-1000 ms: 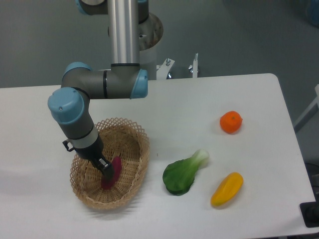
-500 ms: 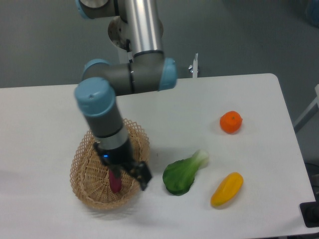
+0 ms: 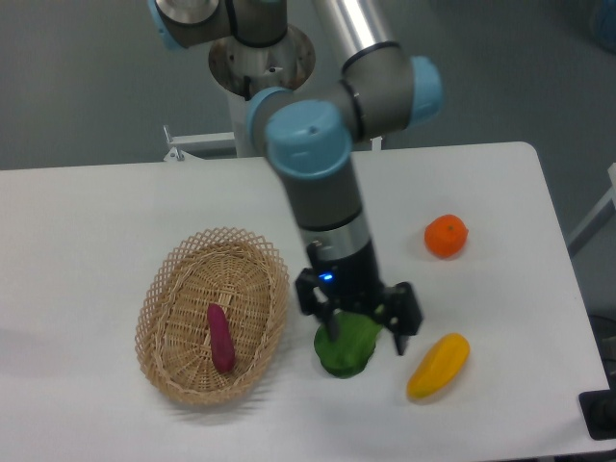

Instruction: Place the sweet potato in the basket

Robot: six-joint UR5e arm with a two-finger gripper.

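Sweet potato [image 3: 220, 337], slim smooth magenta tuber, lies in the woven tan wicker basket [image 3: 164, 289]; my gripper [image 3: 358, 333], jaws spread, half hides a leafy green bok choy [image 3: 346, 348].

One fixed camera looks down from the front onto the table [image 3: 115, 207], moderately close.

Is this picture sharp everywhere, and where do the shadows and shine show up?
In the fixed camera view, the basket, the sweet potato in it and the orange fruit look fairly sharp; the arm's blue joint cap near the lens looks softer. Lighting is even, with only faint shadows beside the basket and the yellow pepper. A soft sheen runs along the metal arm tube.
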